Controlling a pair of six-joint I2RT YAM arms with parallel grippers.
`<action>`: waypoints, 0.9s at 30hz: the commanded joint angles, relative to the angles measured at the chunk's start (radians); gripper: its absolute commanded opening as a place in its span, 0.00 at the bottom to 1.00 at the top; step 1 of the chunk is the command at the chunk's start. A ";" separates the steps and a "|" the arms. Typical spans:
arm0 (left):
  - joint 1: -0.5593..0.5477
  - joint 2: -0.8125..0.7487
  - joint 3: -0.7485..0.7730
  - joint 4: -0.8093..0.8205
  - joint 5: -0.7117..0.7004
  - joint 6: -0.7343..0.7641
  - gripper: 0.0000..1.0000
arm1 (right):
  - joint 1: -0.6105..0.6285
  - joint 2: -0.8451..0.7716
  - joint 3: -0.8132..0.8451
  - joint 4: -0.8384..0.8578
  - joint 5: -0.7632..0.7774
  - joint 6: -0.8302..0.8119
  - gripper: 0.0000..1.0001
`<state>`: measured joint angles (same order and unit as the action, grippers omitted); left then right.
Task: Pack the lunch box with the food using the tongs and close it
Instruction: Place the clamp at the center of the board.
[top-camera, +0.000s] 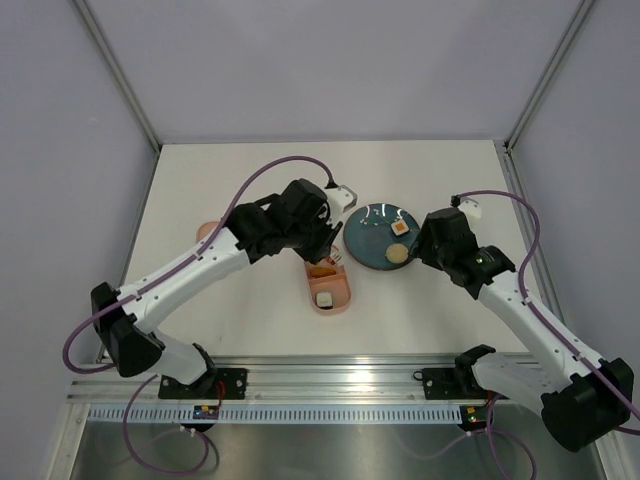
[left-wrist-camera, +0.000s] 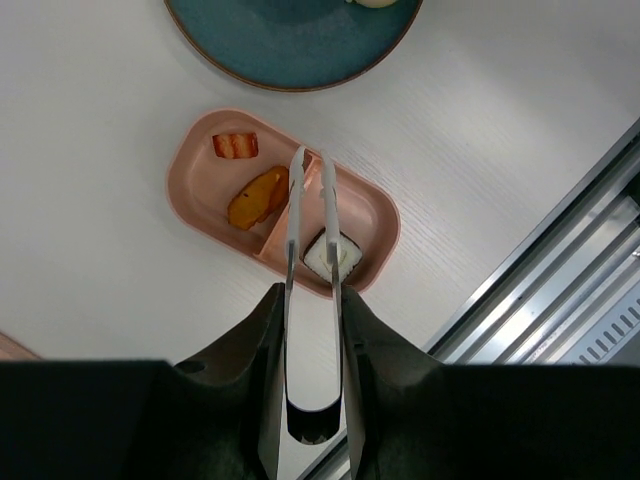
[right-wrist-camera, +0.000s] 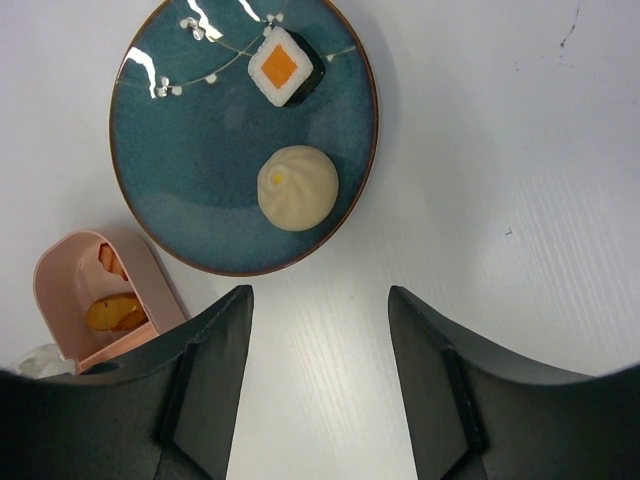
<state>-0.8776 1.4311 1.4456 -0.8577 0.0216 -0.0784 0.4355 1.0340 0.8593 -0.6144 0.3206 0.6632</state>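
The tongs (left-wrist-camera: 312, 230) are clamped in the left gripper (left-wrist-camera: 312, 300), tips over the box (left-wrist-camera: 182, 180), which could be knocked aside by a low dip. It is filled with sausage (left-wrist-camera: 235, 146), an orange slice (left-wrist-camera: 258, 197) and a cube (left-wrist-camera: 331, 254); a bun (right-wrist-camera: 297, 187) and roll (right-wrist-camera: 283, 65) are kept on the plate (right-wrist-camera: 180, 200). The right gripper (right-wrist-camera: 318, 295) is released.

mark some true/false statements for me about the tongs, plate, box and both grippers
1. The left gripper holds the tongs. True.
2. The plate is empty. False: an orange-topped cube and a round bun lie on it.
3. The box has its lid on. False: it is open, with food in both compartments.
4. The right gripper is open and holds nothing. True.
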 joint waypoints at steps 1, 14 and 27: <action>0.009 0.029 0.084 0.111 -0.003 0.022 0.00 | -0.007 -0.028 0.026 -0.010 0.034 0.003 0.64; 0.034 0.242 0.266 0.284 0.106 0.000 0.00 | -0.009 -0.048 0.024 -0.062 0.089 0.004 0.65; 0.322 0.195 0.025 0.590 0.050 -0.190 0.00 | -0.023 -0.034 0.030 -0.056 0.081 -0.013 0.65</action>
<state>-0.6373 1.6844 1.5742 -0.4587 0.1329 -0.1665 0.4225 1.0054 0.8593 -0.6785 0.3767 0.6621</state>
